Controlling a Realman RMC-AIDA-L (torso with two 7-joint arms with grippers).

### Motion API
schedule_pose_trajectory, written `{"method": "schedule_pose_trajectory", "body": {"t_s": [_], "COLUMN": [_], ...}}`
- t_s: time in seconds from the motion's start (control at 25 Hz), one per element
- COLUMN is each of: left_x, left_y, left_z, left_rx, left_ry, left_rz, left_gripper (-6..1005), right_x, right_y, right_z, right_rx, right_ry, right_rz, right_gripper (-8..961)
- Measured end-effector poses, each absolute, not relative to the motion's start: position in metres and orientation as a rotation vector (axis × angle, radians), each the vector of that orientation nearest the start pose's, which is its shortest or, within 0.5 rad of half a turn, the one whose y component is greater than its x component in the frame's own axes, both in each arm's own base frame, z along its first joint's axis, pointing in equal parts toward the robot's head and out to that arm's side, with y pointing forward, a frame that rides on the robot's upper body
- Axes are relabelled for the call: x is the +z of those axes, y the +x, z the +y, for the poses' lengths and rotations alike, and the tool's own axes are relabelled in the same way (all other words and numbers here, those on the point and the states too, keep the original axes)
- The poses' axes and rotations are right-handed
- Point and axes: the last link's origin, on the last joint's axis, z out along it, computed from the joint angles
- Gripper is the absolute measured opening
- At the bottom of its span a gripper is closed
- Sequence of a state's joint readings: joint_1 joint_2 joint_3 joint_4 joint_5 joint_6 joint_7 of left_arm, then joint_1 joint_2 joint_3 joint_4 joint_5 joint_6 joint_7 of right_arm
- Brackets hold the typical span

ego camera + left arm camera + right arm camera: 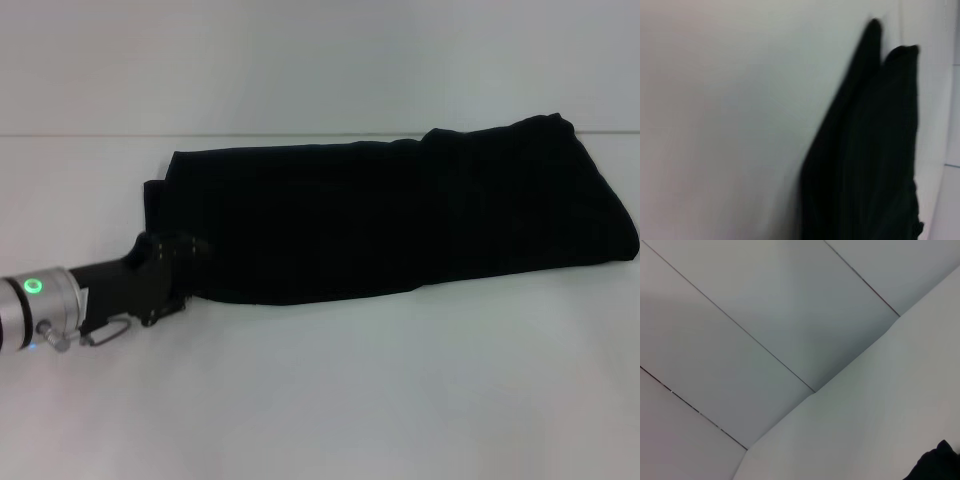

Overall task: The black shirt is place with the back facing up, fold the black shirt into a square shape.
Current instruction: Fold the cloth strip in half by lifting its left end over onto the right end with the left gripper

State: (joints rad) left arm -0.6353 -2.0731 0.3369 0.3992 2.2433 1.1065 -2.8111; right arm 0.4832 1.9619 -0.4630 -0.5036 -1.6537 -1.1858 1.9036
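black shirt [400, 215] lies on the white table [330, 400], already folded lengthwise into a long band running across the table, its far end bunched thicker. no lettering shows. left gripper [165, 262] sits low at the shirt's near-left end, its tip against or under the hem corner; fingers blend into the dark cloth, so cannot tell how far open they are or whether they hold fabric. left wrist view shows only the band's edge and two layered folds. right gripper is not in view; its wrist camera catches just a scrap of the shirt at the frame corner.

judgement: step in hand looks like taking the left end to fold it over toward the shirt's middle. to do it well: pinch all layers at the corner together, lift just clear of the table, carry across the band's length keeping edges aligned, and lay flat so layers don't slide.
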Motion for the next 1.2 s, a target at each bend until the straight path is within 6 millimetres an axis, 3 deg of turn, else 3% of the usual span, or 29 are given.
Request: {"method": "schedule_pose_trajectory", "body": {"t_s": [0.24,0.52,0.76,1.0,1.2], "left_x": [-0.018,-0.019,-0.027,-0.018,-0.027], "left_y": [-0.322,-0.322,-0.310,-0.294,-0.305], "left_z": [0.361,0.371,0.380,0.385,0.379], "left_rx": [1.010,1.015,1.033,1.188,1.059], "left_ry": [1.401,1.423,1.472,1.523,1.518], "left_rz": [2.856,2.904,2.874,2.712,2.807], "left_gripper": [560,560,560,561,560], "right_x": [0.096,0.096,0.096,0.096,0.097], "right_y": [0.339,0.340,0.340,0.341,0.342], "right_z": [0.372,0.371,0.371,0.370,0.369], "right_rx": [1.133,1.133,1.133,1.134,1.136], "right_ry": [-1.703,-1.701,-1.701,-1.699,-1.690], "right_rz": [1.425,1.427,1.427,1.427,1.429], "right_gripper": [670,669,671,671,671]}}
